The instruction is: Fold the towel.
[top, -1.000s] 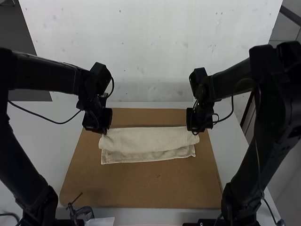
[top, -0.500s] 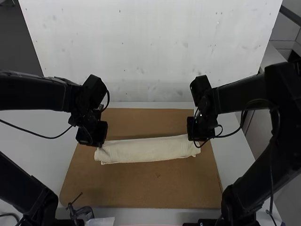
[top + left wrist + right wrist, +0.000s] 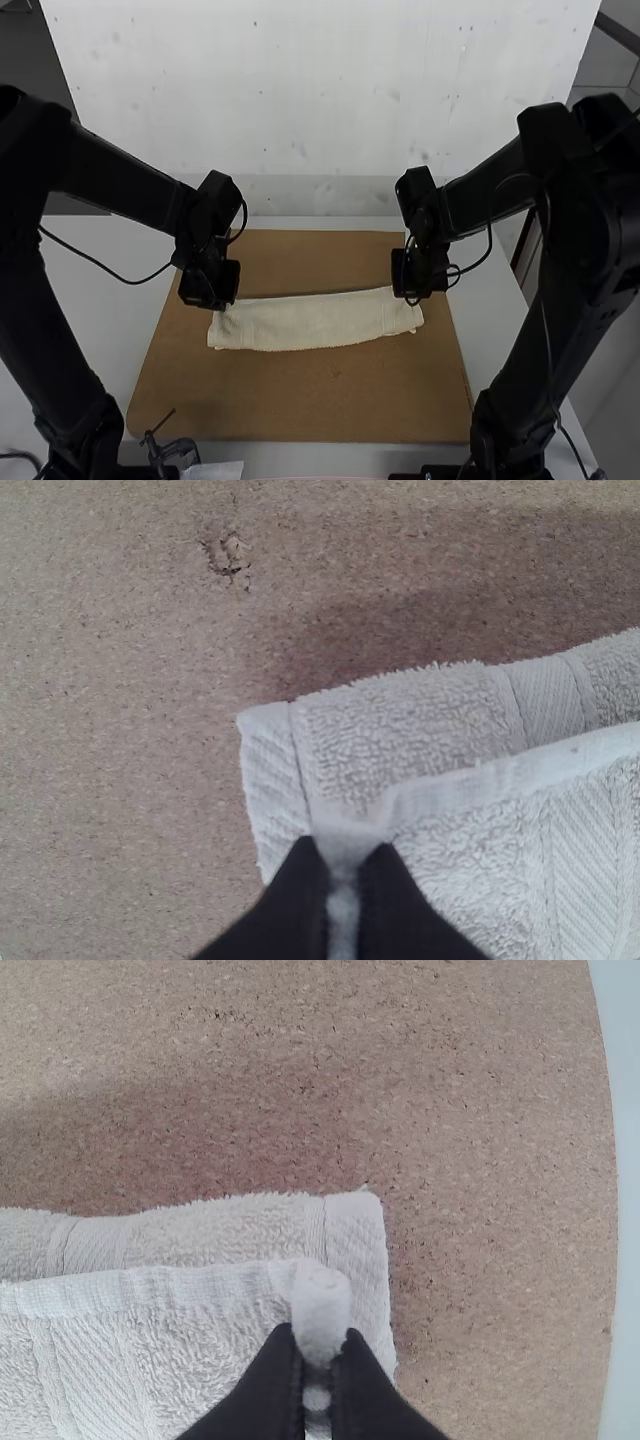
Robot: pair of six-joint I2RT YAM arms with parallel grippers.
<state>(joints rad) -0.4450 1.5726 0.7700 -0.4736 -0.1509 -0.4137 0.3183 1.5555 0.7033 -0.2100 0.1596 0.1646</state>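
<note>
Brown corkboard [image 3: 330,400] lay on a white counter [image 3: 90,260], clamp [image 3: 178,450] by the near left corner. Towel [image 3: 315,322] sat mid-board as a long narrow strip, running crosswise between the two arms, slightly slanted. Folded over at least once; layer count, can't tell.

Left gripper [image 3: 342,852]: closed on the upper layer's corner at the towel's left end, cloth pinched up between the fingertips. Right gripper [image 3: 320,1345]: same thing at the right end, a small bunched tuft of hem in its grip. Both wrist views showed the upper layer's hem [image 3: 500,778] lying a bit short of the under layer, which stuck out past it as a band (not flush, then).

Step in hand, as I read it: a lengthwise fold, both corners carried together, close to being laid down. Next move would call for matching the held hem to the edge beneath, lowering evenly, then opening both grippers without dragging the cloth. Letting go unevenly could skew the strip or leave a ruck at one end. An end-to-end fold might follow.
</note>
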